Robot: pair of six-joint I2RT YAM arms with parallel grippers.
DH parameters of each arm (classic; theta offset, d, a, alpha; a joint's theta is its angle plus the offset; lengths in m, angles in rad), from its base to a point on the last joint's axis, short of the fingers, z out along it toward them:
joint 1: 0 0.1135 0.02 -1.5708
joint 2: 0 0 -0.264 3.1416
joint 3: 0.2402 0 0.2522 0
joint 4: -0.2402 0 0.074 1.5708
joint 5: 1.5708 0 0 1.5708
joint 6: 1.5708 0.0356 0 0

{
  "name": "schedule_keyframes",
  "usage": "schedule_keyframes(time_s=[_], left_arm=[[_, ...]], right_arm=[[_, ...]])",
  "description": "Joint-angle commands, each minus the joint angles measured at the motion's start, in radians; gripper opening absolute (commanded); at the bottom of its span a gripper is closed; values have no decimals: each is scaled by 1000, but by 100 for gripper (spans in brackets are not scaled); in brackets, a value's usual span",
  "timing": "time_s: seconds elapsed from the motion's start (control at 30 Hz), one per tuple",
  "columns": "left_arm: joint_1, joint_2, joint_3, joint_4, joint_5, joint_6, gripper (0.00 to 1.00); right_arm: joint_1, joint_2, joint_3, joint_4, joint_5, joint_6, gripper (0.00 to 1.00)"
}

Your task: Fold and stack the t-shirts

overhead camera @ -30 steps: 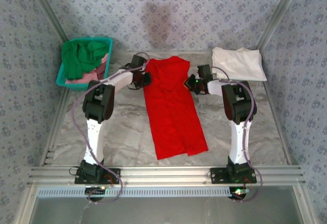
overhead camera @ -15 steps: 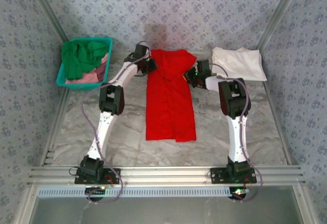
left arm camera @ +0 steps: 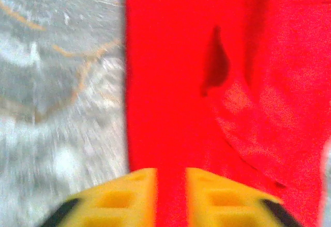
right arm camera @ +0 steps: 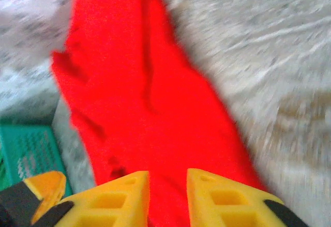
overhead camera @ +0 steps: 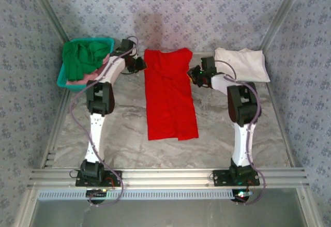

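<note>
The marble table (overhead camera: 124,134) carries one long strip of cloth down its middle: the red t-shirt (overhead camera: 170,97), already narrowed lengthwise and lying flat. Its long axis runs from the far wall straight back toward the arm bases, almost square to the table edge.

The white t-shirt (overhead camera: 242,64) lies folded in the far right corner, well apart from the red one. The teal basket (overhead camera: 62,76) sits at far left with the green t-shirt (overhead camera: 80,59) heaped over the pink t-shirt (overhead camera: 97,76).

Both arms reach out to the far end of the red strip, one on each side. The left gripper (overhead camera: 138,65) is just beside the far left corner. The right gripper (overhead camera: 195,76) is just beside the right edge, a little nearer the bases than its partner. The shirt lies between them, inward from each, and neither arm is clearly closer.

Seen from the wrists, the left fingers (left arm camera: 129,198) and the right fingers (right arm camera: 222,201) stand a little apart, with red showing in each gap. With the cloth lying flat, I judge both loose, pinching nothing.

The near hem lies well away from both grippers. A crosswise fold would, I reckon, mean bringing one end of the strip along that long axis to meet the other.
</note>
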Motion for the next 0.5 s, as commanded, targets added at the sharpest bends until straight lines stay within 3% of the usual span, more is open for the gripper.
schedule_keyframes(time_s=[0.0,0.1,0.17,0.33,0.47], left_arm=[[-38,-392,-399,277,36,-42,38],[-52,-670,-841,515,20,-143,48],[-71,-794,-1049,548,51,-160,49],[-159,-964,-1348,439,124,-188,49],[-294,-1027,-1431,381,135,-236,49]], right_arm=[[38,-234,-113,-82,-3,-198,31],[55,-373,-294,-120,-36,-316,31],[63,-475,-448,-152,-70,-388,32],[46,-676,-740,-200,-191,-435,33],[46,-759,-826,-244,-260,-435,37]])
